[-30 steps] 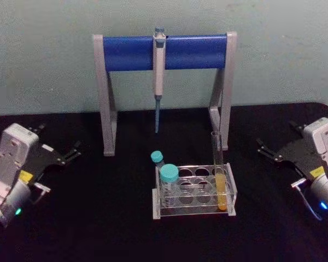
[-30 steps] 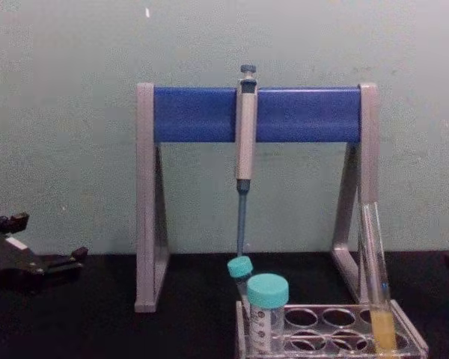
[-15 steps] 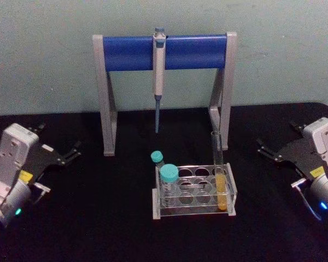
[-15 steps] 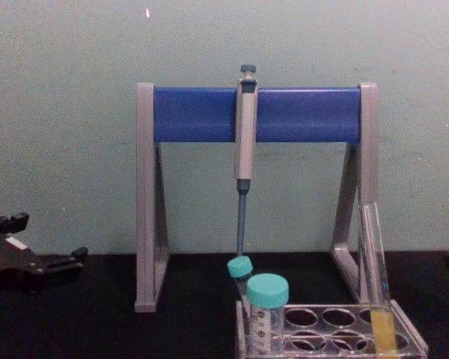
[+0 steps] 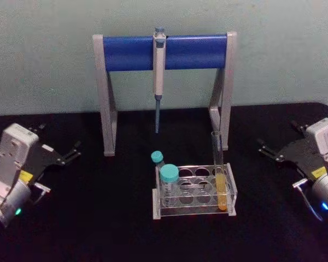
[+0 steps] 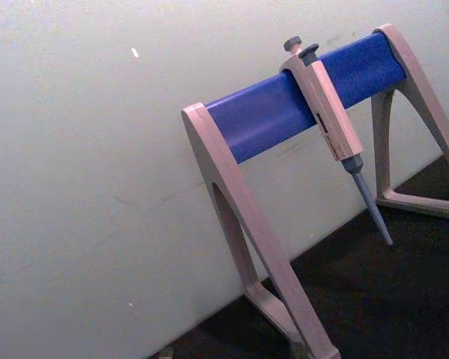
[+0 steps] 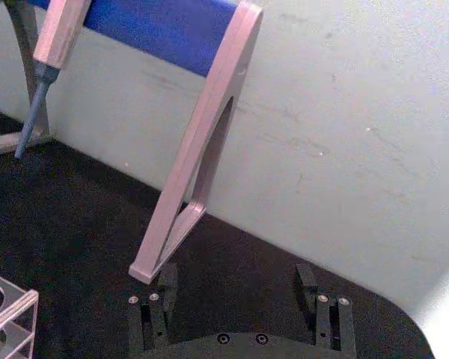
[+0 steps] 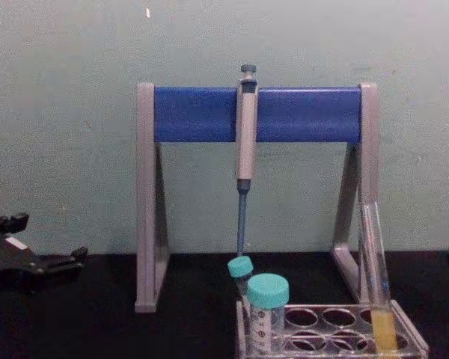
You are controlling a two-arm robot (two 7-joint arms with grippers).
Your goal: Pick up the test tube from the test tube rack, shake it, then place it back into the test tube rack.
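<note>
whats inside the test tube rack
In the test tube rack: the test tube, yellow-orange liquid inside, at the right; two teal-capped tubes at the left, caps covering those holes.

A plain pale green wall (image 5: 44,65) stands at the far side of the black table (image 5: 98,229), with a small white mark (image 8: 147,12) high on the left.

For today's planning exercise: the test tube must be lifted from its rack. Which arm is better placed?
Probably right. The test tube stands at the right end of the rack, nearer the open right gripper; teal-capped tubes stand between it and the left gripper.
</note>
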